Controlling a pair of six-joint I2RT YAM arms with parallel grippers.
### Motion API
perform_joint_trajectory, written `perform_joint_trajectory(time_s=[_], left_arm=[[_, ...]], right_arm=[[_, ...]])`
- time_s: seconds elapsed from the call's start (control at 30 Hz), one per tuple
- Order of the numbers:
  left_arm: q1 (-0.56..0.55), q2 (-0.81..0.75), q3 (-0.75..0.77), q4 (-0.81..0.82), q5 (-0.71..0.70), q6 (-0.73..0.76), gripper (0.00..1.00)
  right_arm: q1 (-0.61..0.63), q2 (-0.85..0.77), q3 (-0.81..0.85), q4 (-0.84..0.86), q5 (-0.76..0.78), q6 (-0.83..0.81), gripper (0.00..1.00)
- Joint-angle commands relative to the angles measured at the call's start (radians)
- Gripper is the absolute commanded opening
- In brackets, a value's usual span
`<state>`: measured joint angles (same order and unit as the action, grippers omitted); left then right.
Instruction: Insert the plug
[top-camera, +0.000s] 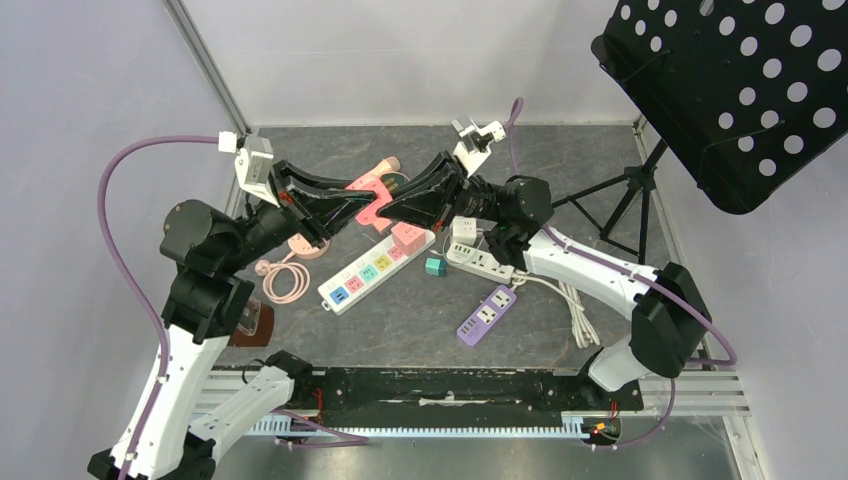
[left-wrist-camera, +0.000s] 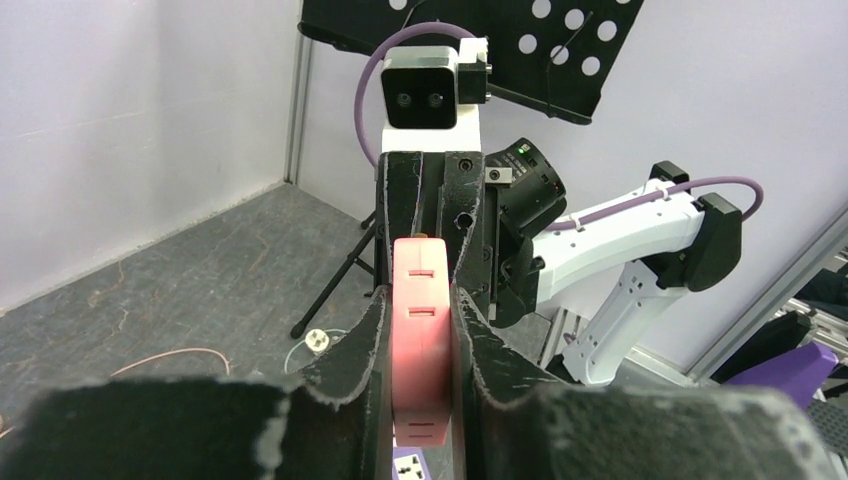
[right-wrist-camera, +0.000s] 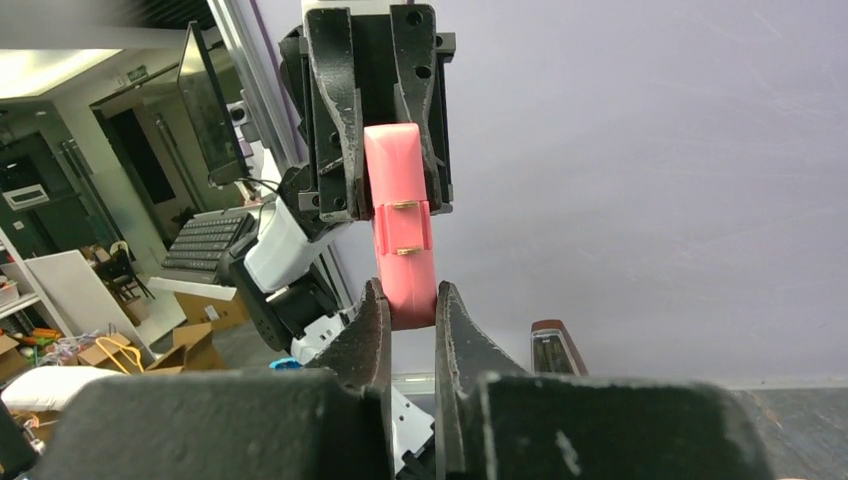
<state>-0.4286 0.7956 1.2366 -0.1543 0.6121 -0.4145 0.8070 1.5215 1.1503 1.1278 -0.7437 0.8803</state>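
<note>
Holds the pink adapter (left-wrist-camera: 420, 350) up in the air above the grey table (top-camera: 420, 335), gripped from 2 ends at once. Clamps it with the left gripper (left-wrist-camera: 420, 298), jaws partly closed and pressed flat against both long sides, with a good part of the body reaching out past the fingertips. Pinches the far end with the right gripper (right-wrist-camera: 410, 292), jaws all but shut on the narrow tip. Shows rectangular socket slots on the face turned toward the left wrist camera, and 2 short brass blades on the face turned toward the right wrist camera, set at the edges of a slightly wider band midway along. Cannot tell a seam between 2 parts from a mere step in 1 body there. Points the 2 grippers straight at each other, nearly nose to nose, fingertips near but apart. Hangs over a white power strip (top-camera: 372, 270) with coloured sockets lying aslant, a pink cube (top-camera: 408, 238) sitting on its upper end, a teal cube (top-camera: 435, 266) just beside that, a second white strip (top-camera: 482, 262) to the right, a purple strip (top-camera: 487, 314) nearer the arm bases, and a coiled pink cable (top-camera: 285, 280) on the left. Rests on none of them.
</note>
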Motion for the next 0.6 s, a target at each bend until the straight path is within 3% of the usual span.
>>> perform_joint_trajectory(time_s=[0.0, 0.07, 0.17, 0.3, 0.57], left_arm=[[-0.001, 0.005, -0.029, 0.099, 0.01, -0.105, 0.34], [-0.001, 0.01, -0.059, 0.147, 0.012, -0.156, 0.45], [-0.002, 0.001, -0.104, 0.219, -0.001, -0.213, 0.52], [-0.001, -0.021, -0.147, 0.263, -0.068, -0.241, 0.44], [-0.001, -0.037, -0.205, 0.375, -0.131, -0.328, 0.43]], right_arm=[[0.003, -0.005, 0.026, 0.027, 0.06, 0.016, 0.0], [0.004, -0.006, 0.026, 0.021, 0.077, 0.015, 0.0], [0.009, 0.0, 0.025, 0.026, 0.102, 0.029, 0.0], [0.018, 0.004, 0.023, 0.024, 0.118, 0.029, 0.0], [0.032, 0.018, 0.026, -0.01, 0.107, 0.01, 0.0]])
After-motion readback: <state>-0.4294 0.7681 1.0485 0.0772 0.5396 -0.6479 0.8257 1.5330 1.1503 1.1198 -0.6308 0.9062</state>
